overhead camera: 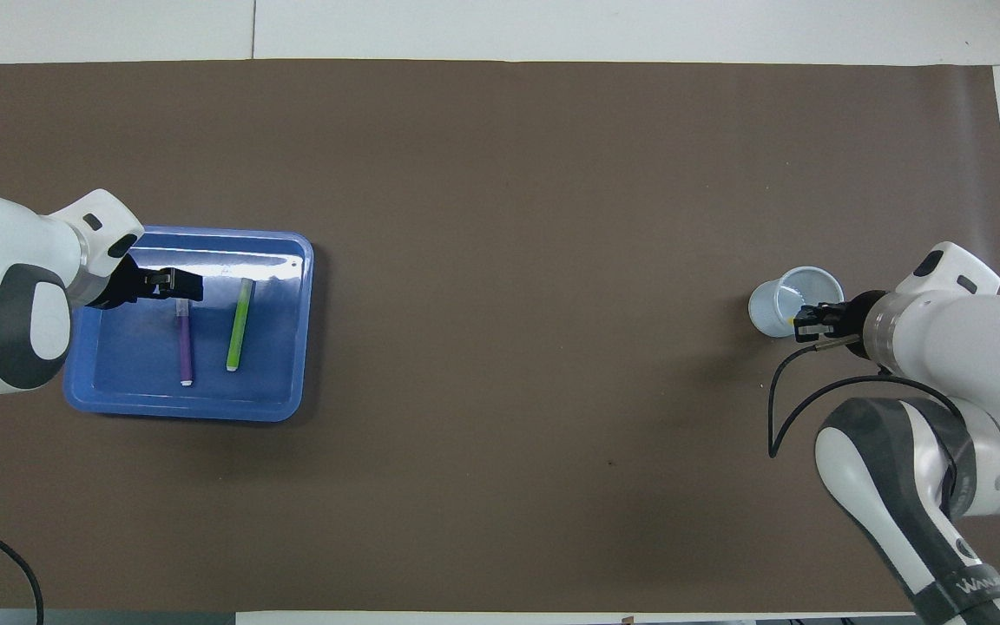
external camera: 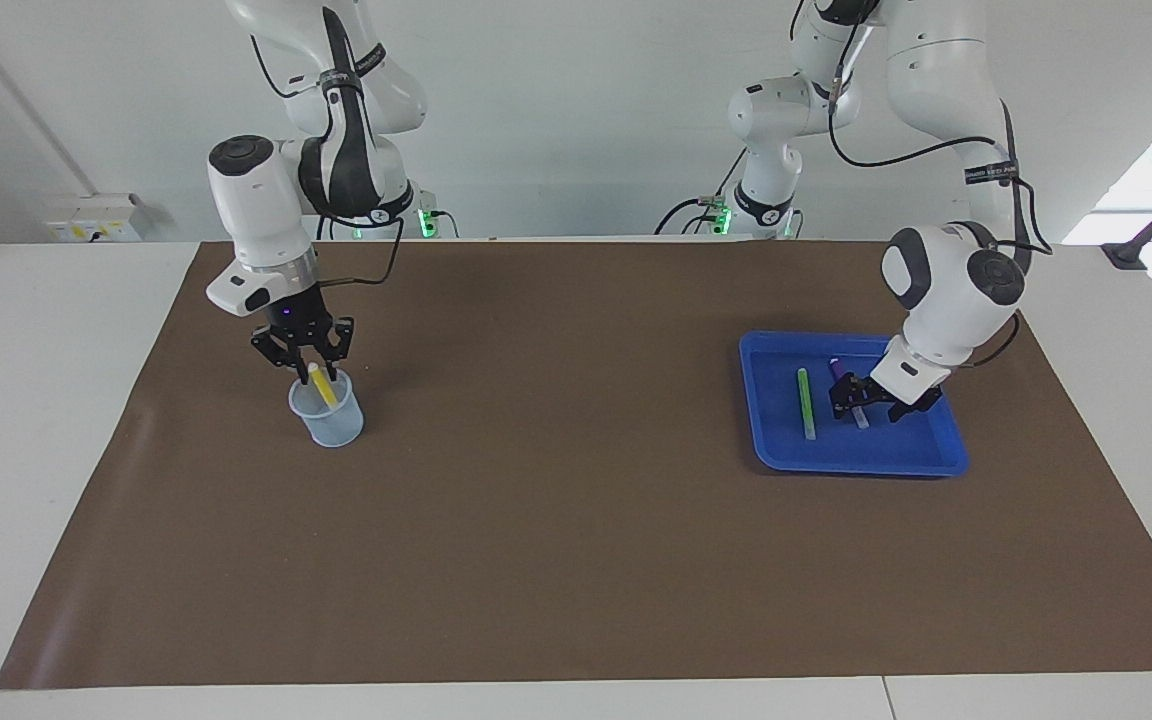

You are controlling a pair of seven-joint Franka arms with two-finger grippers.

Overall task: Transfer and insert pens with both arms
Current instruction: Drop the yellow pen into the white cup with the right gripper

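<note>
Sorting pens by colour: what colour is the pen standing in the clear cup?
Yellow pen, clearest in the facing view.

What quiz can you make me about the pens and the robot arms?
1. True or false: the yellow pen is in the cup.
2. How many pens lie in the blue tray?
3. Which pen has the left arm reached down to? A green, B purple pen, C yellow.

Key: 1 true; 2 two; 3 B.

White table [external camera: 46,400], brown mat [external camera: 576,520], blue tray [external camera: 861,462], clear cup [external camera: 328,420]
</note>
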